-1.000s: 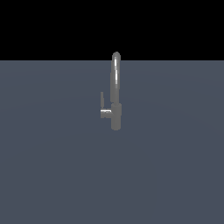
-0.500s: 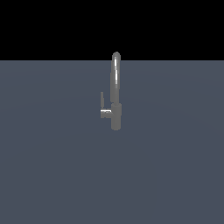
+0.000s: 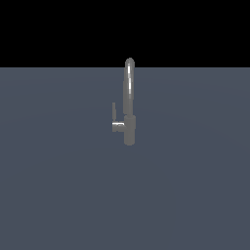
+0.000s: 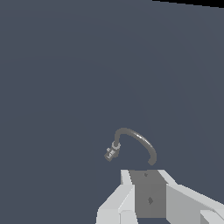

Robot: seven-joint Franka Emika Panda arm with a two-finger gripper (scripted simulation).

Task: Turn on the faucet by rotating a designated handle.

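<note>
The faucet [image 3: 129, 128] is a slim grey tap with a tall arched spout [image 3: 129, 83], standing upright on the grey surface in the middle of the exterior view. Its handle [image 3: 114, 112] is a thin lever that rises from a short stub on the exterior view's left of the base. The wrist view looks down on the faucet [image 4: 141, 141] and the handle [image 4: 110, 153] from above. My gripper [image 4: 146, 176] hangs well short of the faucet, touching nothing, and its white fingers [image 4: 126, 188] stand apart with a grey inner face showing between them. The arm does not show in the exterior view.
A flat blue-grey surface [image 3: 58, 185] spreads all around the faucet, and a black band fills the background above it. No other object shows in either view.
</note>
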